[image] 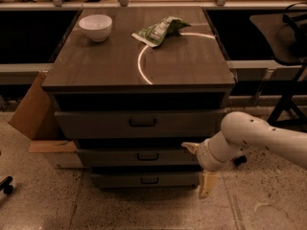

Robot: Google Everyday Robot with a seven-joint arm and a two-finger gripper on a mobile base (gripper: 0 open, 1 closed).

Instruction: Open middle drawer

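The middle drawer is a low grey-brown front with a small dark pull handle at its centre, and it is closed. It sits between the taller top drawer and the small bottom drawer. My gripper is open and empty. It hangs at the cabinet's right front corner, level with the middle and bottom drawers, to the right of the handle and apart from it. One fingertip is by the middle drawer's right end and the other fingertip is lower, near the floor.
On the cabinet top stand a white bowl and a green snack bag. A cardboard box leans at the cabinet's left. A dark chair base stands at the right. Speckled floor lies in front.
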